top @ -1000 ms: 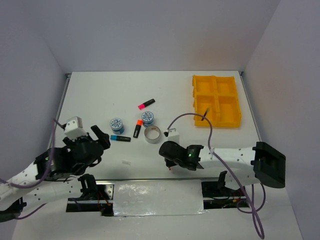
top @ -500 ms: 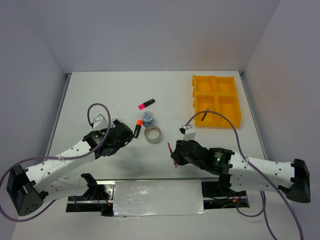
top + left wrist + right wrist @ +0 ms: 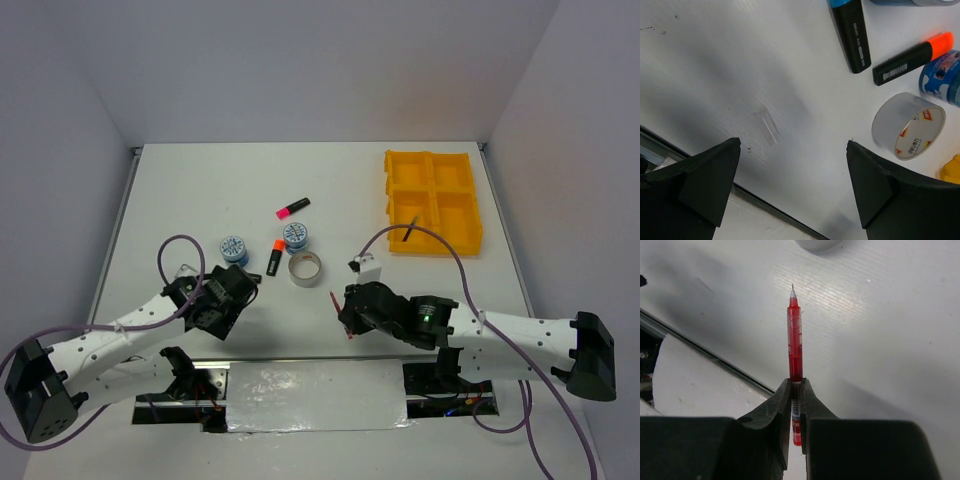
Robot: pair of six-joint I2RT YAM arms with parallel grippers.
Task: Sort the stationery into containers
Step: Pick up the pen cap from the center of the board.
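Pulled back since earlier, your left gripper [image 3: 793, 145] stands wide and empty. Your right gripper [image 3: 796, 382] pinches a red pen [image 3: 794, 340]; carrying it to the tray [image 3: 432, 190] looks next.

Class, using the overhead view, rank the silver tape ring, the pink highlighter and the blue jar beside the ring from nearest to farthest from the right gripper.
1. Silver tape ring, just beyond the right gripper, leftward.
2. Blue jar, behind the ring.
3. Pink highlighter, farthest back.

We are drawing our left gripper [image 3: 240, 288] back, uncovering a blue-white jar, and carrying the red pen [image 3: 795, 340] slightly upward.
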